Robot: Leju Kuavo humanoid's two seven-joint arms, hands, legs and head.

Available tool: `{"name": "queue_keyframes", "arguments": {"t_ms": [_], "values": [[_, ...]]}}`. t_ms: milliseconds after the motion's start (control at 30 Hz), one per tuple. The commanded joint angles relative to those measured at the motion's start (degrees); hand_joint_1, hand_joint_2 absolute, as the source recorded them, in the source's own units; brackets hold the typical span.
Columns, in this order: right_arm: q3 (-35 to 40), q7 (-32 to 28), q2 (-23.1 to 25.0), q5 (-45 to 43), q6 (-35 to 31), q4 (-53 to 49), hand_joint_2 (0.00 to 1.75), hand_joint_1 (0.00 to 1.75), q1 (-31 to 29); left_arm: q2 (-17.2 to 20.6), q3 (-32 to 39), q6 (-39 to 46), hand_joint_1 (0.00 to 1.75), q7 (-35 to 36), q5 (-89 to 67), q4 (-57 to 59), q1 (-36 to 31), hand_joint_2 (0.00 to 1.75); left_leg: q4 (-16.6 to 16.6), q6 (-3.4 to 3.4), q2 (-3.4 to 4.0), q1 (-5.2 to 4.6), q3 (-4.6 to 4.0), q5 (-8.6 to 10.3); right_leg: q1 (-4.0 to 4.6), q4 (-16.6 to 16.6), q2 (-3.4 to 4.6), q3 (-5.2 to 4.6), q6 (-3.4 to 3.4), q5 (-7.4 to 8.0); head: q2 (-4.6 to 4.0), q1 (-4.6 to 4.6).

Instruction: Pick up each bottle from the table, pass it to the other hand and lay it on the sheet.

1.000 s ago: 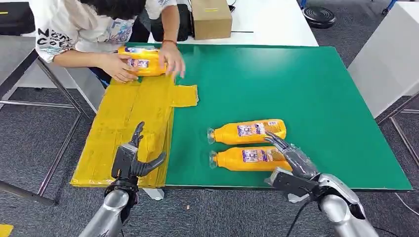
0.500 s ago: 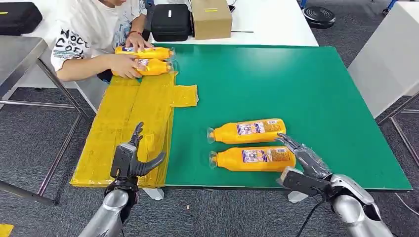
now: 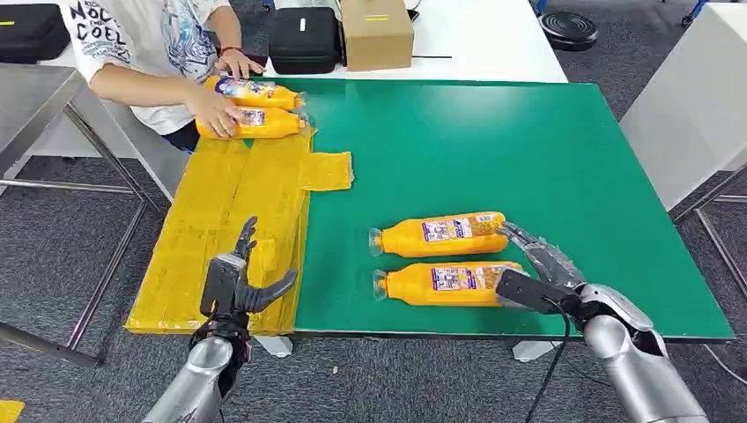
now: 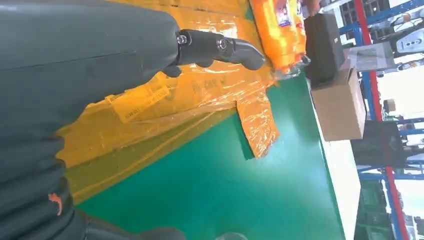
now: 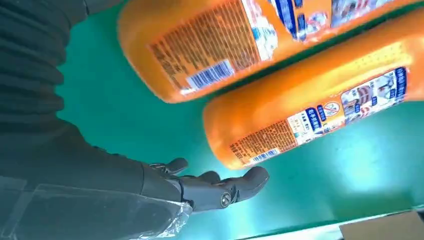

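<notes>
Orange plastic formed both bottles lying side by side near the front edge of the green table, caps pointing toward the yellow sheet. The nearer bottle lay closest to the front edge; the farther bottle lay just beyond it, parallel and almost touching.

The right hand was positioned at the base ends of both bottles, fingers spread and holding nothing. The left hand hovered above the sheet near the front left corner, fingers likewise apart and empty.

Handling judgement: the bottles appeared rigid, full and moderately heavy, with glossy labels likely to slip. The recommended grasp was around the mid-body of the nearer bottle, across the label. The narrow gap between the bottles could obstruct the fingers.

At the far left corner, a person's hands rested on two more bottles at the far end of the sheet. A cardboard box and a black case stood beyond the far edge.
</notes>
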Motion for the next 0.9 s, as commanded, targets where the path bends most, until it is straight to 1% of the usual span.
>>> {"name": "queue_keyframes", "arguments": {"t_ms": [33, 67, 100, 133, 200, 233, 267, 333, 400, 433, 533, 567, 633, 900], "values": [[7.08, -0.7, 6.4, 0.81, -1.3, 19.08, 1.75, 0.0, -12.11, -0.37, -0.71, 0.48, 0.0, 0.36, -1.08, 4.16, -2.5, 1.75, -0.03, -0.07, 0.21, 0.06, 0.19, -0.08, 0.06, -0.07, 0.19, 0.16, -0.06, 0.0, 0.0, 0.0], [7.8, -0.82, 6.95, 1.06, -1.17, 20.34, 1.75, 0.0, -12.92, -0.42, -0.59, 0.53, 0.0, 0.36, -1.17, 4.06, -2.41, 1.75, -0.04, -0.11, 0.35, 0.08, 0.38, -0.15, 0.08, -0.08, 0.31, 0.3, -0.09, -0.03, 0.0, 0.02], [8.33, -1.12, 7.53, 1.13, -1.2, 21.41, 1.75, 0.0, -13.48, -0.41, -0.51, 0.7, 0.0, 0.37, -1.46, 3.77, -2.23, 1.75, -0.03, -0.1, 0.34, 0.08, 0.34, -0.14, 0.09, -0.08, 0.3, 0.28, -0.09, -0.02, 0.0, 0.02], [8.84, -1.34, 7.97, 1.21, -1.26, 22.07, 1.75, 0.0, -13.84, -0.36, -0.45, 0.58, 0.0, 0.49, -1.63, 3.47, -2.03, 1.75, -0.03, -0.14, 0.37, 0.09, 0.49, -0.21, 0.09, -0.08, 0.32, 0.41, -0.12, -0.08, 0.0, 0.02], [9.66, -1.86, 8.53, 0.99, -1.0, 22.37, 1.75, 0.0, -14.05, -0.12, -0.5, 0.44, 0.0, 0.72, -2.27, 2.51, -1.62, 1.75, -0.05, -0.1, 0.28, 0.07, 0.32, -0.12, 0.07, -0.07, 0.24, 0.26, -0.08, -0.02, 0.0, 0.0], [10.02, -1.92, 8.54, 0.93, -0.98, 22.07, 1.75, 0.0, -13.86, 0.05, -0.69, 0.43, 0.0, 0.95, -2.84, 2.0, -1.41, 1.75, -0.03, -0.12, 0.3, 0.08, 0.4, -0.16, 0.08, -0.06, 0.25, 0.34, -0.11, -0.06, 0.0, 0.02], [10.27, -2.12, 8.61, 0.44, -0.69, 21.51, 1.75, 0.0, -13.46, 0.08, -0.59, 0.19, 0.0, 1.31, -3.31, 1.04, -0.88, 1.75, -0.05, -0.08, 0.17, 0.06, 0.22, -0.07, 0.06, -0.06, 0.14, 0.19, -0.07, -0.02, 0.0, 0.02], [10.83, -2.45, 8.85, 0.06, -0.39, 21.28, 1.75, 0.0, -13.45, 0.31, -0.86, -0.35, 0.0, 1.52, -4.14, -0.52, 0.11, 1.75, -0.04, -0.12, 0.23, 0.08, 0.42, -0.16, 0.09, -0.06, 0.18, 0.35, -0.11, -0.09, 0.0, 0.02], [11.0, -2.68, 9.54, -0.03, -0.21, 21.59, 1.75, 0.0, -13.98, 0.58, -1.14, -0.68, 0.0, 1.69, -4.74, -2.2, 1.01, 1.75, -0.02, -0.07, 0.15, 0.06, 0.21, -0.08, 0.05, -0.05, 0.15, 0.18, -0.06, -0.03, 0.0, 0.02], [11.05, -2.65, 9.68, -0.04, -0.18, 21.61, 1.75, 0.0, -14.12, 0.69, -1.19, -0.7, 0.0, 1.75, -4.93, -2.76, 1.32, 1.75, -0.02, -0.11, 0.27, 0.07, 0.41, -0.18, 0.07, -0.04, 0.25, 0.34, -0.1, -0.1, 0.0, 0.0], [11.12, -2.67, 9.68, -0.1, 0.04, 21.61, 1.75, 0.0, -14.29, 0.75, -1.38, -0.83, 0.0, 1.82, -5.16, -3.1, 1.39, 1.75, -0.03, -0.07, 0.19, 0.05, 0.22, -0.08, 0.05, -0.04, 0.14, 0.18, -0.07, -0.03, 0.0, 0.0], [11.2, -2.65, 9.56, -0.01, -0.05, 21.44, 1.75, 0.0, -14.38, 0.86, -1.53, -1.59, 0.0, 2.06, -5.16, -4.14, 1.87, 1.75, -0.03, -0.11, 0.22, 0.07, 0.37, -0.14, 0.07, -0.03, 0.17, 0.31, -0.1, -0.09, 0.0, 0.02], [11.11, -2.79, 9.35, 0.01, 0.1, 20.38, 1.75, 0.0, -13.61, 1.3, -2.19, -3.16, 0.0, 2.5, -6.02, -6.29, 3.0, 1.75, -0.02, -0.12, 0.17, 0.08, 0.37, -0.15, 0.08, -0.03, 0.13, 0.32, -0.11, -0.11, 0.0, 0.02], [11.14, -2.79, 9.23, 0.1, 0.01, 19.87, 1.75, 0.0, -13.17, 1.35, -2.3, -3.28, 0.0, 2.56, -6.2, -7.11, 3.49, 1.75, -0.03, -0.1, 0.14, 0.06, 0.3, -0.11, 0.06, -0.04, 0.09, 0.26, -0.09, -0.08, 0.0, 0.02]]}}
